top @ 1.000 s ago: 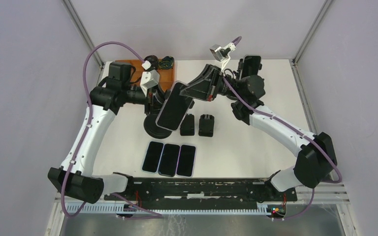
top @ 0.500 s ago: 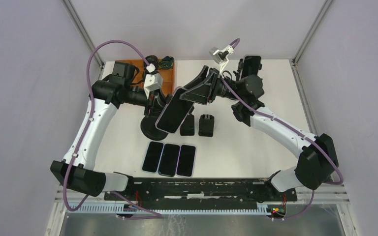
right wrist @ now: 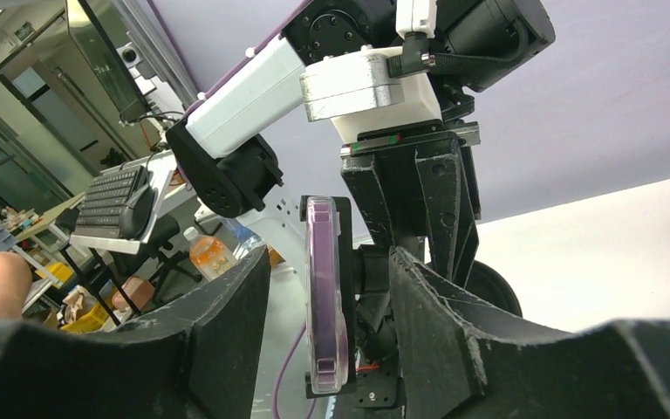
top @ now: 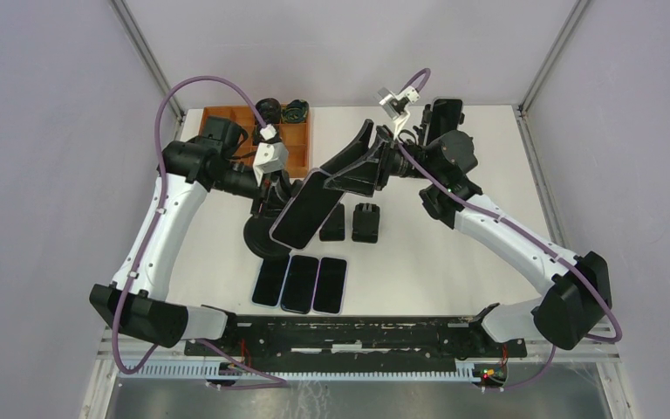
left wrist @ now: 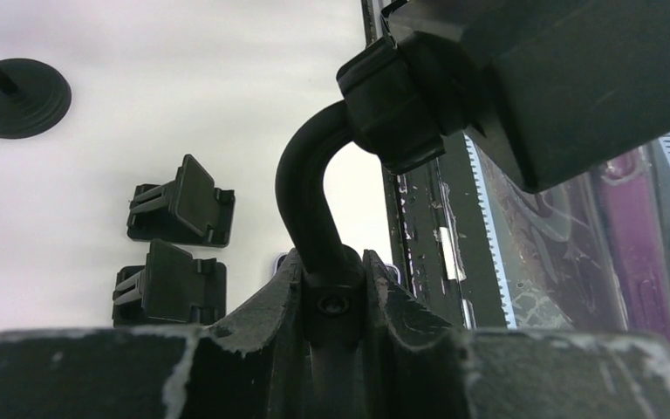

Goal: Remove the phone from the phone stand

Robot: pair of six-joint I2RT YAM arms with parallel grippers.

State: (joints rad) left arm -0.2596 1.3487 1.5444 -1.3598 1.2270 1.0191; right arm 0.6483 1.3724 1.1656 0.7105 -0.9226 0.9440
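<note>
- Clamped tight with the left fingers (left wrist: 266, 305) on the curved black neck of the phone stand (left wrist: 301, 188), just below the bend.
- Gripping from both sides there, with no gap between pads and neck.
- Over to the right fingers (right wrist: 227, 323): spread wide, one to each side of the phone (right wrist: 324, 297).
- Showing daylight on both faces of the phone, no contact to be seen.
- Looking edge-on at that phone in the right wrist view: clear, purple-tinted case, back seated in the stand's cradle (left wrist: 401, 96).
- Not yet out of the cradle, then.
- Switching to the top view: tilted screen-up and raised off the bench (top: 419, 271), above the stand's round base (top: 260, 237).
- Hard to tell whether that base sits flat on the bench.
- Just right of the base, two small black clamp mounts (top: 333, 223), side by side.
- Nearer the arm bases, three dark phones (top: 300, 282), lying flat in a close row.
- Back left, an orange tray (top: 298, 137) with black parts in it, partly hidden by the left arm.
- Off in the corner of the left wrist view, another round black base (left wrist: 13, 96) with a thin rod rising from it, well apart from the mounts.
</note>
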